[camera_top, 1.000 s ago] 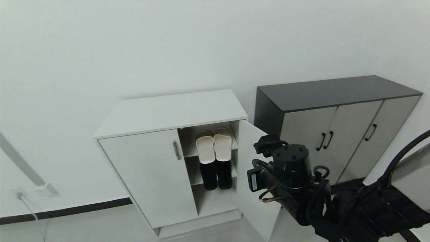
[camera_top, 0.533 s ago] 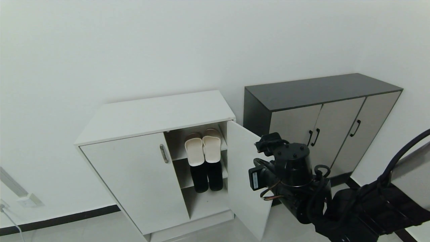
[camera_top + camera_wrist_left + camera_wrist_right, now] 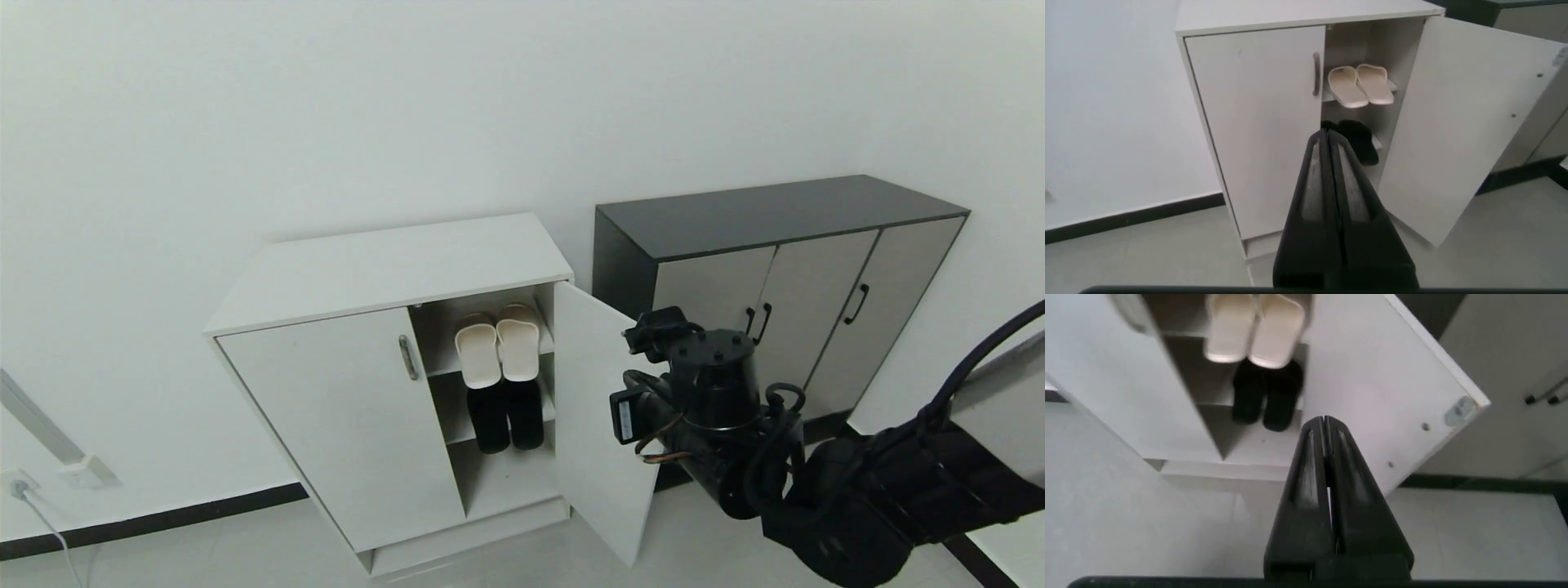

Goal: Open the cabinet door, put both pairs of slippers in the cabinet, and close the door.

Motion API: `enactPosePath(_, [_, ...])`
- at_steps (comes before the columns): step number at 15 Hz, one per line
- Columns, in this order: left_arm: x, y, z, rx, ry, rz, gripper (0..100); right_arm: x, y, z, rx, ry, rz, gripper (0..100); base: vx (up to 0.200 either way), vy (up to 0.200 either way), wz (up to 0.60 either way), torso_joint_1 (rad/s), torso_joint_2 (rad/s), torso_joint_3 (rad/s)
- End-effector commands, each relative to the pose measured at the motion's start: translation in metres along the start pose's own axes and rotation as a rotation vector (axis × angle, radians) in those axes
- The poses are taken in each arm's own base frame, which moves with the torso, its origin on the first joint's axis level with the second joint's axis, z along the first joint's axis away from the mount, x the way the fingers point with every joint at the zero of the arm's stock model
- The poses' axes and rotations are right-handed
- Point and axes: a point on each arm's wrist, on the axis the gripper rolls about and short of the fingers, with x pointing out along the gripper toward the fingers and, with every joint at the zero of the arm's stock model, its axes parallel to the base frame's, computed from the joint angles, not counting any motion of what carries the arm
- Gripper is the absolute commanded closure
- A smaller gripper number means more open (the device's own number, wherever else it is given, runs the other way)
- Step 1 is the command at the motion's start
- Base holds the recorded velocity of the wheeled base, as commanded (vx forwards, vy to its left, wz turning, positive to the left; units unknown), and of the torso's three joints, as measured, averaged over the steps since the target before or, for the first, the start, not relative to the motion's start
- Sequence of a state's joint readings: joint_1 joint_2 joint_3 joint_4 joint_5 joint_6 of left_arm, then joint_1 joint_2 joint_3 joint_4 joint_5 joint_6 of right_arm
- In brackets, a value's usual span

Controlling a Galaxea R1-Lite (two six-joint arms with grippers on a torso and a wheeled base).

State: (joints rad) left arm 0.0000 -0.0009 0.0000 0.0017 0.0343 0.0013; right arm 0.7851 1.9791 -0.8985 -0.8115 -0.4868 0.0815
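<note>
Pretty far along, I'd say. The white cabinet has its right door swung well out, and the left door is closed. So the opening step is done.

Both pairs look stowed too. The white slippers sit on the upper shelf with their toes poking out over the edge. The black slippers are on the shelf right below, side by side and also hanging out a little. The bottom shelf has no shoes on it, and I can't spot any slippers on the floor either.

That leaves just the closing. The right hand is pinched tight with nothing in it. It hangs out in front of the opening near the door's free edge, apart from it as far as I can tell. The left hand is closed up and empty too, held back in front of the cabinet.

My guess is a simple push on the door finishes it. Those overhanging toes might catch the door, though.
</note>
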Motion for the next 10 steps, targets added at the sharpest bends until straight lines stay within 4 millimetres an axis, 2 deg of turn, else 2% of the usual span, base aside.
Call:
enactPosePath(1, [0.0, 0.0, 0.0, 0.0, 0.001, 0.001, 100, 0.004, -0.004, 0.012, 0.013, -0.018, -0.016, 100, 0.0, 0.0, 0.0, 0.0, 0.0, 0.0])
enactPosePath(3, [0.0, 0.0, 0.0, 0.0, 0.001, 0.001, 100, 0.018, -0.024, 0.035, 0.022, 0.01, -0.083, 100, 0.0, 0.0, 0.0, 0.0, 0.0, 0.0])
enactPosePath(5, [0.0, 0.0, 0.0, 0.0, 0.001, 0.001, 100, 0.029, -0.039, 0.047, 0.035, 0.018, -0.127, 100, 0.0, 0.0, 0.0, 0.0, 0.0, 0.0])
enactPosePath(10, [0.0, 0.0, 0.0, -0.001, 0.001, 0.001, 100, 0.057, -0.073, 0.055, 0.091, 0.018, -0.157, 100, 0.0, 0.0, 0.0, 0.0, 0.0, 0.0])
